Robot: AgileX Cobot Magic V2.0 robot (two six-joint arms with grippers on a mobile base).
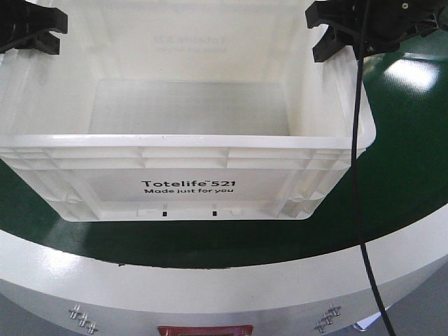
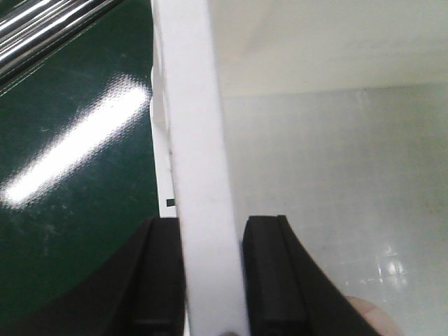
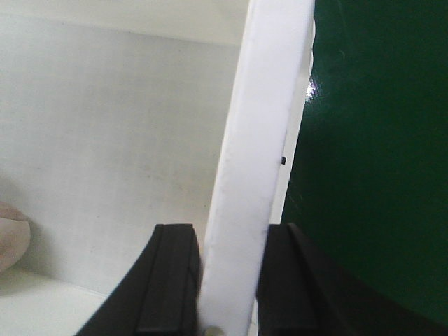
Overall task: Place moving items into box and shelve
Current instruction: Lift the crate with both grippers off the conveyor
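Both grippers hold the white Totelife box [image 1: 189, 185] up above the green tabletop. It hangs square-on between the grippers with the print facing the camera, and no items show inside from the front view (a pale pinkish blur sits in a lower corner of each wrist view, can't tell what it is). Step in hand, my read: two-arm carry of the lifted box toward the shelf. Left gripper [image 1: 35, 31] is on the left wall toward the far end, and right gripper [image 1: 343, 31] is on the right wall opposite it. Both straddle the rim, with the white wall running up between the black fingers in each wrist view. On the left, the outer finger [image 2: 157, 280] is over the green and its mate is inside the box. On the right, the inner finger [image 3: 171, 280] is inside and its mate is over the green. Pads look flush against both wall faces, so I read both grippers as clamped on the box. Next move calls for both arms to hold still with the raised box level while I move, since a pinch on a thin, smooth wall could slip. Black cable [image 1: 360, 175] drapes past the box's right front corner and could snag.
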